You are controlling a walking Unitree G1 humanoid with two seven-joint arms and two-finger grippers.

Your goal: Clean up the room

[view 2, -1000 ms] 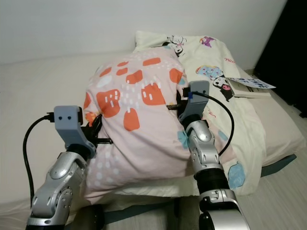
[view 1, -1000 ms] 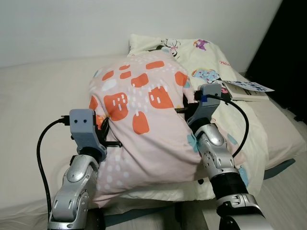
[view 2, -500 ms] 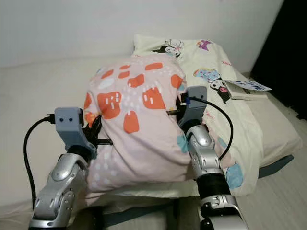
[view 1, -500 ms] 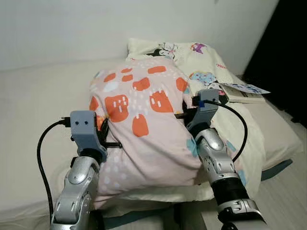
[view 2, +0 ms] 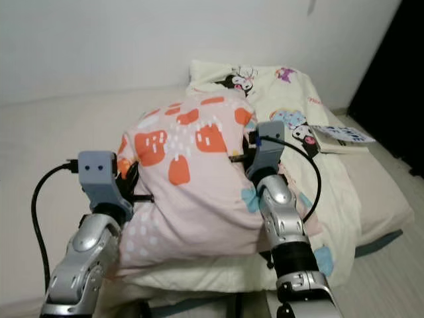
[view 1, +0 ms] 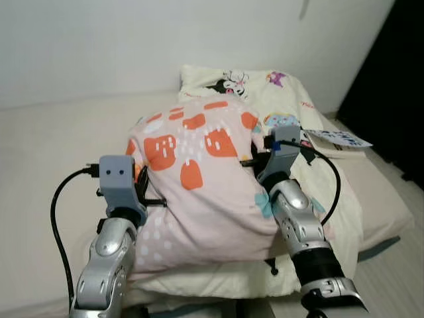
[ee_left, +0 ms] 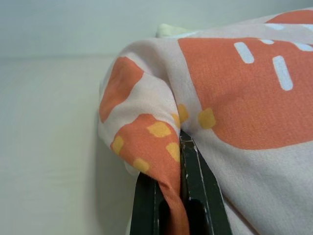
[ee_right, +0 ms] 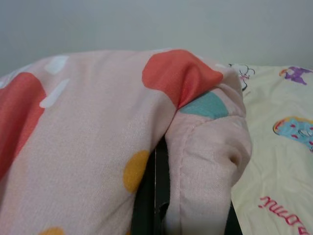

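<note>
A plump pink pillow [view 1: 199, 179] with orange patches is held over the bed between my two arms. At its left edge my left gripper [view 1: 147, 199] is shut on a fold of the cover; the left wrist view shows pink cloth [ee_left: 171, 196] pinched between the black fingers [ee_left: 195, 191]. At the pillow's right edge, my right gripper [view 1: 255, 159] is shut on the corner seam [ee_right: 195, 161], as the right wrist view shows. The pillow's lower part rests on a cream cartoon-print quilt [view 1: 298, 112].
The beige mattress [view 1: 53, 159] spreads to the left and behind, up to a white wall. A book [view 1: 338, 140] lies on the quilt at the right. Dark space borders the bed's far right; the floor [view 1: 397, 278] shows at the lower right.
The pillow has been lifted a little higher over the bed. The camera has shifted, so the bed and quilt sit lower in view. Both grippers keep their hold.
</note>
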